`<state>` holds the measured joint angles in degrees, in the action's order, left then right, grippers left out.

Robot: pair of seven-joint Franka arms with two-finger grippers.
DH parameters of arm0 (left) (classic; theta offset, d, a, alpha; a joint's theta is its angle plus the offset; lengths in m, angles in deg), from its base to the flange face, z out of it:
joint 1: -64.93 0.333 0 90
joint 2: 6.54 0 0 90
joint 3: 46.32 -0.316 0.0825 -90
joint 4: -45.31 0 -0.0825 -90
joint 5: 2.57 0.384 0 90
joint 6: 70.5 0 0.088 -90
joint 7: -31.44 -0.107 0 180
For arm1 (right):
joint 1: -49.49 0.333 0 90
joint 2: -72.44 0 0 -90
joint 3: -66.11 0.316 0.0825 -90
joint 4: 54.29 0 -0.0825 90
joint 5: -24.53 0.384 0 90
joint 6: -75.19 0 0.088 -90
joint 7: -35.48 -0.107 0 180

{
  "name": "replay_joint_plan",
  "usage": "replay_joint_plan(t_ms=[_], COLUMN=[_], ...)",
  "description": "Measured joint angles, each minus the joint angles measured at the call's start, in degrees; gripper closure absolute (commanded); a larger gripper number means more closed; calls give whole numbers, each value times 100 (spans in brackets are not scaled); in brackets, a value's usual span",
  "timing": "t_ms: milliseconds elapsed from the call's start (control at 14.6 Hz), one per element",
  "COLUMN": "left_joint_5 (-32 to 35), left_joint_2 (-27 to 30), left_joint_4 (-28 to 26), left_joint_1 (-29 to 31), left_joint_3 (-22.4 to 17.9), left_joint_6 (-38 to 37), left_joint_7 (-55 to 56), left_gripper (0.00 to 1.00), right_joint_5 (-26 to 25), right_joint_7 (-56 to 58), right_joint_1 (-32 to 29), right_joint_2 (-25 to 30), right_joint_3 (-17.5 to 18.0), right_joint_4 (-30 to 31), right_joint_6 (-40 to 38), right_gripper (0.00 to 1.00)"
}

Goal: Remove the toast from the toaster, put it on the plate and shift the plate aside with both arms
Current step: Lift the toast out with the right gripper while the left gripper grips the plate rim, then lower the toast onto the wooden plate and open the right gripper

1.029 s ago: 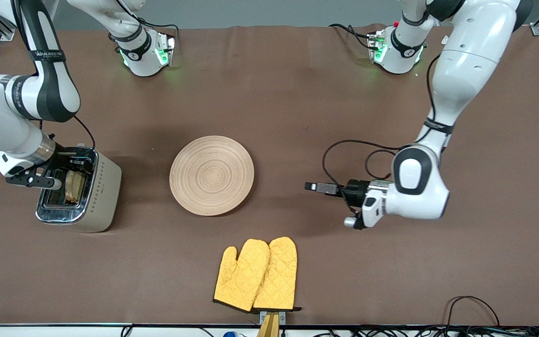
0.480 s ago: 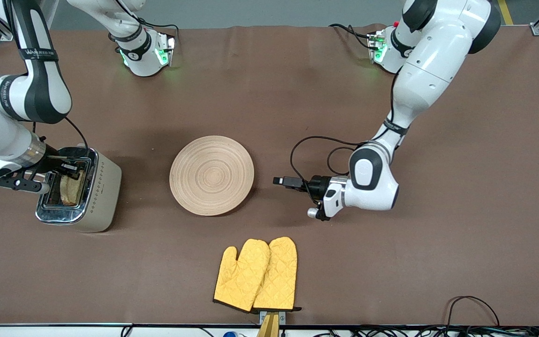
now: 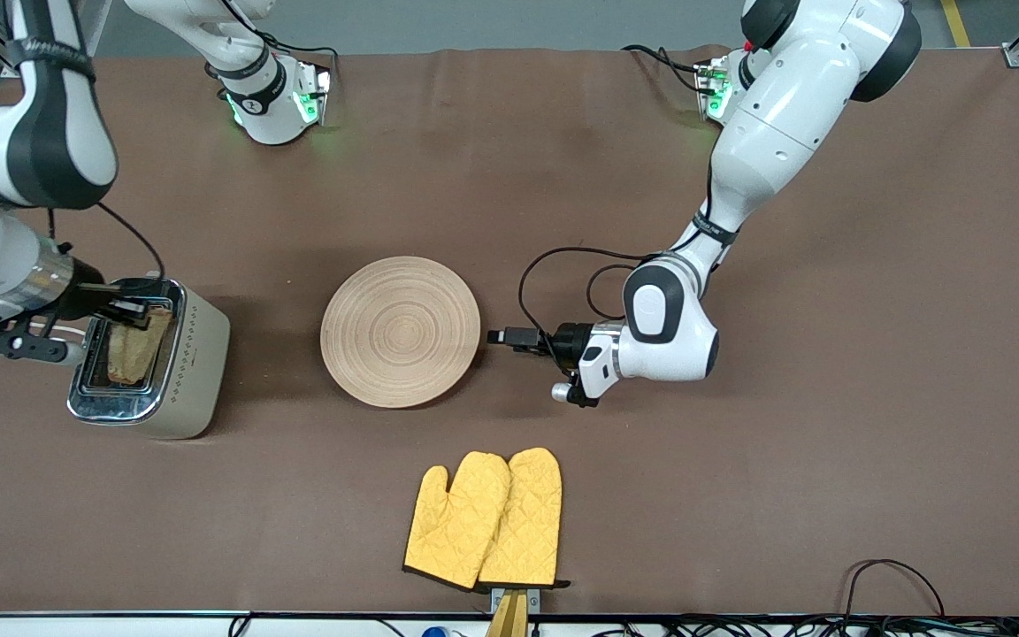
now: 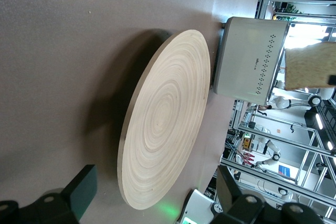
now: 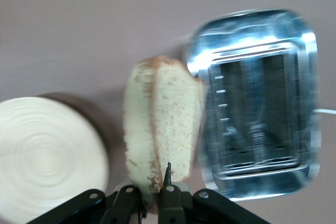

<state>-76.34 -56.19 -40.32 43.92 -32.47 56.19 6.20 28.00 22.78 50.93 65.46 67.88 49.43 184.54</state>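
No readable text | black strap (image 3: 49, 51) on the right arm's upper link carries white lettering, too small to make out | toaster (image 3: 175, 363) shows dot patterns and a small line of lettering, also too small to make out

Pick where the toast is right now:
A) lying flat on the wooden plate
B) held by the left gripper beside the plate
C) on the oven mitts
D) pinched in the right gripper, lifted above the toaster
D: the right gripper is shut on the toast, which hangs above the toaster; the plate is bare.
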Motion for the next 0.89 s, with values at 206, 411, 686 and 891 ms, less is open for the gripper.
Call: replay_joint_plan(t_ms=[206, 411, 686, 891], left_joint_5=[-17, -178, -228, -331], left_joint_2=[-73, -203, -367, -435], left_joint_4=[4, 11, 20, 61], left_joint_1=[-92, -170, -272, -420], left_joint_3=[0, 0, 0, 1], left_joint_6=[205, 355, 584, 767], left_joint_7=[-59, -313, -403, -403], left_gripper=[0, 0, 0, 0], right_joint_5=[364, 698, 922, 929], right_joint_7=[-439, -813, -1698, -2314], right_joint_1=[679, 1387, 2340, 2849], right_joint_2=[25, 283, 928, 1008], right_joint_3=[38, 54, 66, 61], right_joint_4=[146, 953, 2398, 3087], right_joint_6=[367, 1383, 3290, 4579], right_gripper=[100, 100, 100, 54])
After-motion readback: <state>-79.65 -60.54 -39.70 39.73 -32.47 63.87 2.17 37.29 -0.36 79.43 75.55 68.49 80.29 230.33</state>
